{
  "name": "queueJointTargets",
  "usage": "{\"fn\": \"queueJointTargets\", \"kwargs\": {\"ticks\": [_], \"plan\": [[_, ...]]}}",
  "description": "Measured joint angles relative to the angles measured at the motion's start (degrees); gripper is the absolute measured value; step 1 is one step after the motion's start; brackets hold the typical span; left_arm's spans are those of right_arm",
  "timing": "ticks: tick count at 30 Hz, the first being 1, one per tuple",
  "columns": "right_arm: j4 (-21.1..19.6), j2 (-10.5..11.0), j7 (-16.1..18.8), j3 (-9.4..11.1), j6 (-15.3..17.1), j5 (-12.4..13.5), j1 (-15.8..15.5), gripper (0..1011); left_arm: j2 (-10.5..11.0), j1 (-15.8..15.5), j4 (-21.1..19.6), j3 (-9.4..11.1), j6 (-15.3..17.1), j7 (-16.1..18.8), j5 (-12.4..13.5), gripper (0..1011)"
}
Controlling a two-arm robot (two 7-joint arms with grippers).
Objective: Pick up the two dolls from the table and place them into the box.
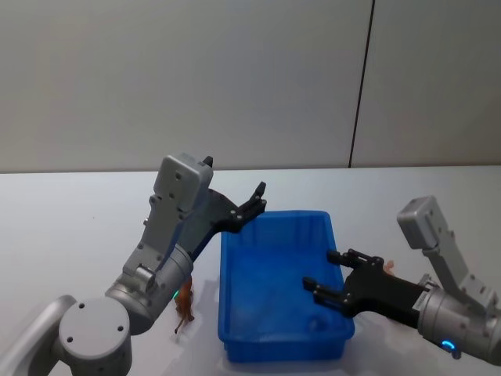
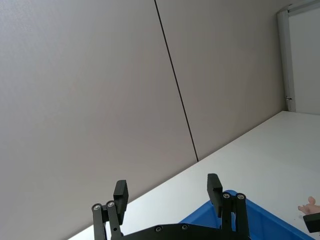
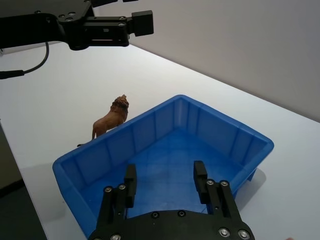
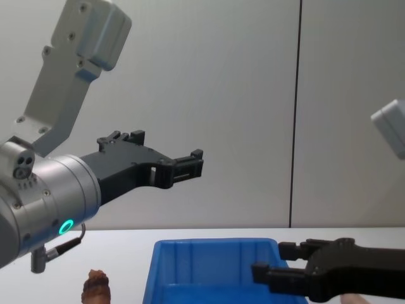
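hovering with both claws empty, both dolls outside the box
your left gripper (image 1: 252,205) hangs high over the box (image 1: 282,350) at its far left corner, jaws wide, likely raised to clear the wall; the brown doll (image 1: 184,301) stands on the table (image 1: 63,227) just beside the box's left wall, under that arm. your right gripper (image 1: 321,270) sits low over the right wall, spread and empty, the pink doll (image 1: 387,267) just behind it. neither pick looks made yet.

Brown lion doll (image 3: 111,120) upright left of blue box (image 1: 266,298); pink doll (image 2: 310,205) right.
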Motion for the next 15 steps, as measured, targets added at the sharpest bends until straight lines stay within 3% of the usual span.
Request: {"fn": "queueJointTargets", "kwargs": {"ticks": [10,15], "plan": [[-0.5,0.2,-0.8,-0.3,-0.4,0.6,-0.5,956,0.0,0.0,0.0,0.0,0.0,0.0,0.0,1001],[-0.8,0.9,-2.0,0.1,-0.4,1.2,-1.0,1004,0.0,0.0,0.0,0.0,0.0,0.0,0.0,1001]]}}
